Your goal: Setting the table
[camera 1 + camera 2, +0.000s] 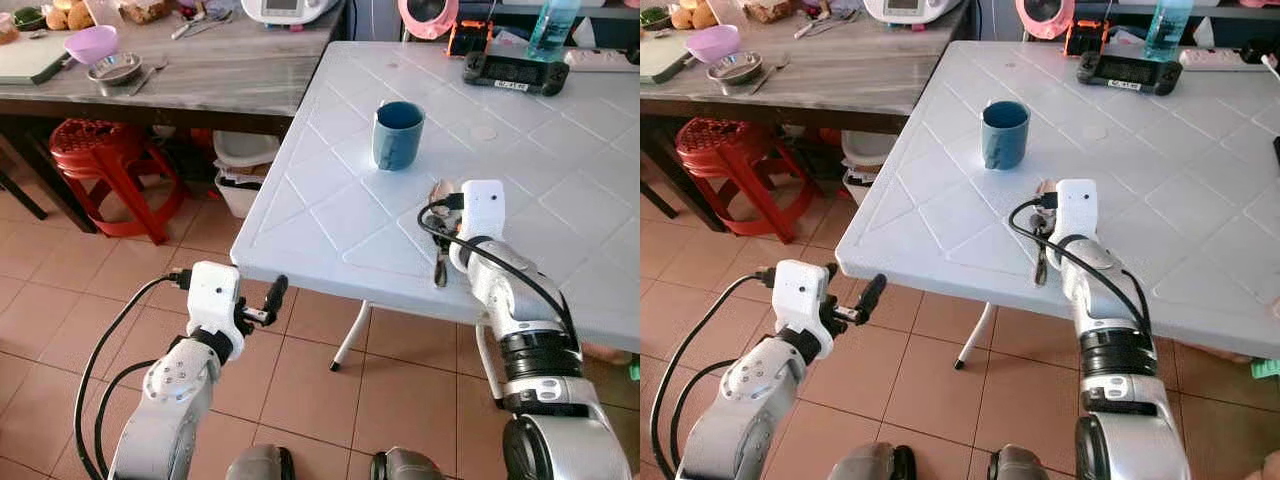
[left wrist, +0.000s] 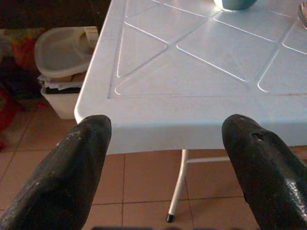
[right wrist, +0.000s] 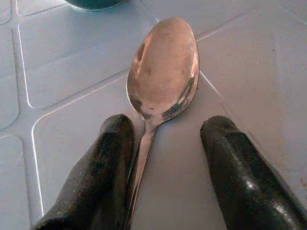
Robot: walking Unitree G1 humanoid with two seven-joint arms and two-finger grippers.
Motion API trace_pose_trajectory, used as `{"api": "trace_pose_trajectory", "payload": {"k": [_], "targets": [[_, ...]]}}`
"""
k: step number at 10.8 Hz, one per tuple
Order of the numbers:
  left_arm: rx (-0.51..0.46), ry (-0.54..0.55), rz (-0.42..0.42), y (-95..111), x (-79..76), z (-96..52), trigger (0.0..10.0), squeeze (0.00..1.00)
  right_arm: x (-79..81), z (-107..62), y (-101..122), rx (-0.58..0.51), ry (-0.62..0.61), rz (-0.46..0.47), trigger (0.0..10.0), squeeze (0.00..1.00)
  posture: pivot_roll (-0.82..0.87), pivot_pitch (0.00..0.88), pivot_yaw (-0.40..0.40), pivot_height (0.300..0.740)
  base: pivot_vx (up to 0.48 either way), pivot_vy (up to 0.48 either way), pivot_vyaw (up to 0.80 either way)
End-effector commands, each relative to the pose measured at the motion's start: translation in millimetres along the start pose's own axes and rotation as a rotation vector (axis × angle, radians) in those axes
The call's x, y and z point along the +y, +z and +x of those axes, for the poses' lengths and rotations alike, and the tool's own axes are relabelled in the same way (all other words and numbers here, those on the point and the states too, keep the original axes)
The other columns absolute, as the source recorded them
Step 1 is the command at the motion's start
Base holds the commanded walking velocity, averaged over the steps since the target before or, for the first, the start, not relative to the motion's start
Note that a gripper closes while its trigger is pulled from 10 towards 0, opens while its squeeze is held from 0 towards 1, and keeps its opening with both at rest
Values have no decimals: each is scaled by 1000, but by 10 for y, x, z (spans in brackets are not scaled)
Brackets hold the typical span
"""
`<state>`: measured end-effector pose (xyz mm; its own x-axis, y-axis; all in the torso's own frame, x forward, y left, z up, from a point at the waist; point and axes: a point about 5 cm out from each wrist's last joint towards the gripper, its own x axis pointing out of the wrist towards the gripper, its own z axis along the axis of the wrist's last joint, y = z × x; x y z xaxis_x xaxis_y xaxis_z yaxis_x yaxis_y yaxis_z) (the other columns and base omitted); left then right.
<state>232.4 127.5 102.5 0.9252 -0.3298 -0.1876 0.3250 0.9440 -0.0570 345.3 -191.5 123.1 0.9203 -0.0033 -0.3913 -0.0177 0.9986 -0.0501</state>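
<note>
A metal spoon (image 3: 163,72) lies flat on the white plastic table (image 1: 330,215), its bowl pointing toward a blue mug (image 1: 398,134) that stands a short way behind it. My right gripper (image 3: 165,132) is low over the spoon's handle, open, with one finger on each side; the handle lies close along one finger (image 3: 103,163). In the head views the wrist covers most of the spoon (image 1: 441,190). My left gripper (image 1: 262,305) is held open in the air below and in front of the table's near left corner, holding nothing.
A wooden counter at the back left carries a purple bowl (image 1: 91,44) and a metal bowl (image 1: 113,68). A red stool (image 1: 100,150) and a white bin (image 1: 243,160) stand under it. A game controller (image 1: 515,72) and a bottle (image 1: 552,25) sit at the white table's far side.
</note>
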Motion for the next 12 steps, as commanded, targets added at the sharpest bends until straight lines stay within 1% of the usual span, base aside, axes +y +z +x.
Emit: {"api": "trace_pose_trajectory", "payload": {"k": [1, 4, 7, 10, 12], "targets": [[11, 0, 5, -1, 16, 0, 10000, 0, 83, 3, -243, 103, 43, 6, 0, 0, 40, 61, 83, 740, 0, 0, 0], [15, -2, 2, -7, 20, 6, 10000, 0, 57, -52, -360, 125, 56, -2, 0, 0, 37, 60, 86, 740, 0, 0, 0], [17, -8, 5, -9, 24, 25, 10000, 0, 39, -69, -382, 124, 56, -18, 0, 0, 37, 57, 88, 740, 0, 0, 0], [16, -13, 4, -6, 30, 65, 10000, 0, 54, -78, -378, 114, 58, -8, 0, 0, 34, 48, 86, 740, 0, 0, 0], [11, 11, -4, -7, 42, 126, 10000, 0, 61, -98, -318, 71, 34, 23, 0, 0, 22, 28, 78, 740, 0, 0, 0]]}}
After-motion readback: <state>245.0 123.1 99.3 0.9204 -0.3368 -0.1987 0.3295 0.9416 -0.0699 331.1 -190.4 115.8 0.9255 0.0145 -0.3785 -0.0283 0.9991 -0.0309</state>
